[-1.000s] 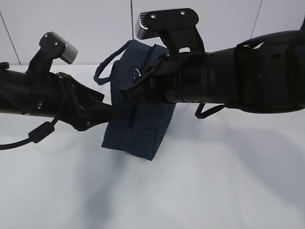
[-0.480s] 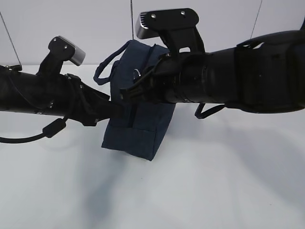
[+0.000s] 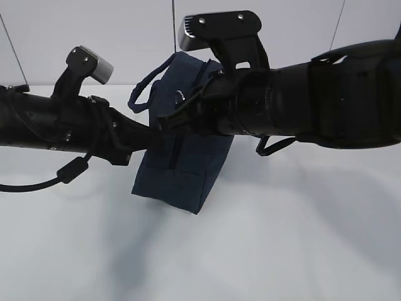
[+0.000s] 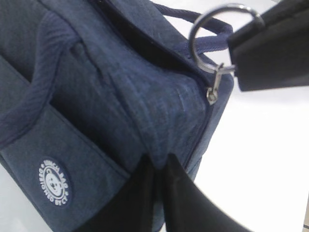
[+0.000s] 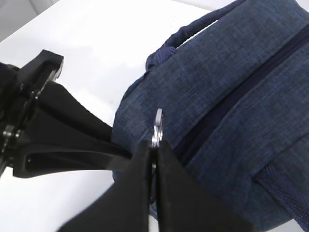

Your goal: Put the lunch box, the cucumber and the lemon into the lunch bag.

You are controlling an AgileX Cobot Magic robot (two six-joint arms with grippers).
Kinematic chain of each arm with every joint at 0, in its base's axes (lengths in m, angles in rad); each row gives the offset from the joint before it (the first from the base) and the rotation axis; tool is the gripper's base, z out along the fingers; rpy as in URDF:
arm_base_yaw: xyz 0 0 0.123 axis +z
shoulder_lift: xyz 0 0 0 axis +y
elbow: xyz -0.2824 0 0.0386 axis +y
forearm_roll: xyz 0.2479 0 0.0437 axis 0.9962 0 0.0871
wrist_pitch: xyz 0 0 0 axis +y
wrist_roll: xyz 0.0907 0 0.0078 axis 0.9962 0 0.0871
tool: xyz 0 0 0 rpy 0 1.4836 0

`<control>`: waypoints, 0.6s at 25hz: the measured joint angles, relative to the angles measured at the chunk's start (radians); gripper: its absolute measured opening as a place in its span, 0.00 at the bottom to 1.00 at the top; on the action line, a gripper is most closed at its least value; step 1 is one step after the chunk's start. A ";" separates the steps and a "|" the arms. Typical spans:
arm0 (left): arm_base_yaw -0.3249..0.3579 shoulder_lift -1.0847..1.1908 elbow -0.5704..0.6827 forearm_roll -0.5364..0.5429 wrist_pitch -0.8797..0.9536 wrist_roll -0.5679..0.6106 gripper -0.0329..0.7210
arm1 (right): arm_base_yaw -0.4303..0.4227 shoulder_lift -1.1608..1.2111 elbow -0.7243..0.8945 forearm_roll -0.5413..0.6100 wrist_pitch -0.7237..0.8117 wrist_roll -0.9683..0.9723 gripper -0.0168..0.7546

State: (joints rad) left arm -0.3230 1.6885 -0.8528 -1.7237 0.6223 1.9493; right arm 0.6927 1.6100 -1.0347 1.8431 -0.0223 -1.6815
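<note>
The navy lunch bag (image 3: 178, 169) stands at the table's middle, tilted, with loop handles and a white logo (image 4: 54, 183). Its zipper runs closed along the top (image 5: 231, 104). My left gripper (image 4: 158, 162) is shut, pinching a fold of the bag's fabric at its end. My right gripper (image 5: 153, 145) is shut on the metal ring pull (image 5: 157, 126), which also shows in the left wrist view (image 4: 217, 41). The two grippers meet at the same end of the bag. The lunch box, the cucumber and the lemon are out of view.
The white table (image 3: 282, 238) spreads around the bag. Both black arms cross in front of the bag in the exterior view and hide its upper middle. A white wall stands behind.
The left arm has shifted a little to the right, and the bag's near end and left handle have moved slightly with it. The right arm has stayed put.
</note>
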 joint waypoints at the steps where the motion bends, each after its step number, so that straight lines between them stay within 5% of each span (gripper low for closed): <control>1: 0.000 0.000 0.000 0.005 0.001 -0.013 0.04 | 0.000 0.000 0.000 0.000 0.000 0.000 0.02; 15: 0.000 0.000 -0.004 0.167 0.041 -0.213 0.03 | 0.000 0.000 -0.021 0.000 -0.016 0.000 0.02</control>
State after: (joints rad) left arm -0.3230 1.6885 -0.8570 -1.5568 0.6632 1.7366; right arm 0.6927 1.6100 -1.0555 1.8431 -0.0384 -1.6815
